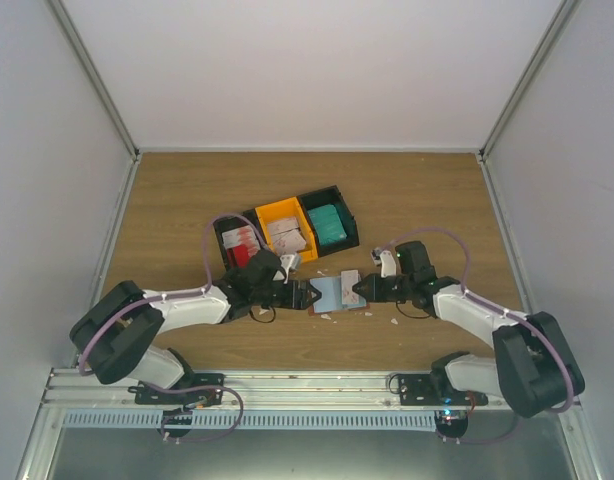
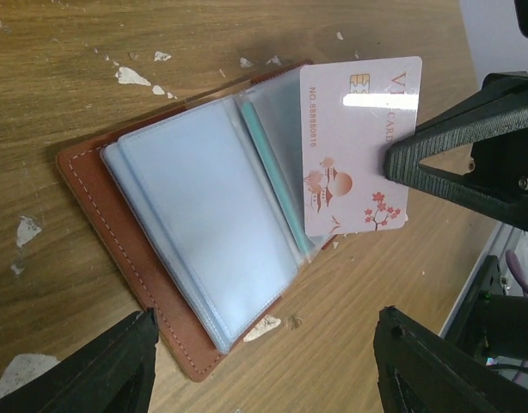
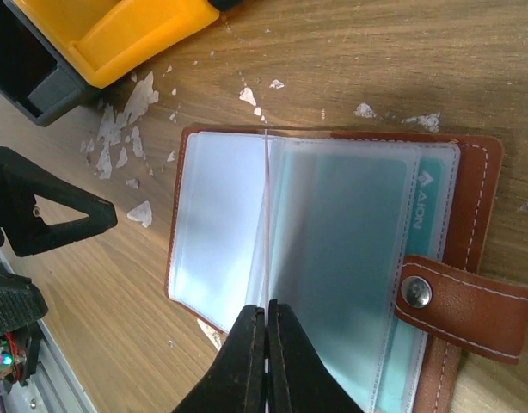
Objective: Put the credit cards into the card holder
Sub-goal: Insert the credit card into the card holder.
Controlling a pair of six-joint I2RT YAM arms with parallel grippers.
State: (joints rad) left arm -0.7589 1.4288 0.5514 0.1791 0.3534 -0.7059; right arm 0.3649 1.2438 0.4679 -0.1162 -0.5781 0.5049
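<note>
Mid-table, between the two arms, the card holder (image 1: 337, 293) is lying open with its brown leather side down and its clear sleeves facing up. The right gripper (image 3: 267, 311) is pinching a white-pink card (image 2: 359, 138), jaws pressed together on its edge. In the right wrist view the card is showing edge-on as a thin line. It's standing up over the sleeves near the holder's fold, with its lower edge still above the plastic. It's not sitting inside a slot.

The left gripper (image 2: 268, 331) is hovering at the opposite side of the holder, jaws spread wide and gripping nothing. A teal card (image 3: 423, 185) is sitting in a sleeve on the snap strap (image 3: 457, 301) side; the strap is lying unfastened.

Behind the holder, three bins are sitting side by side:
- Left black bin (image 1: 218, 235) is holding reddish cards (image 1: 241, 256).
- Orange bin (image 1: 277, 207) is holding pale cards (image 1: 287, 238).
- Right black bin (image 1: 322, 192) is holding a teal stack (image 1: 329, 225).

White scraps (image 2: 131, 76) are lying scattered on the wooden table (image 1: 187, 190) around the holder.
</note>
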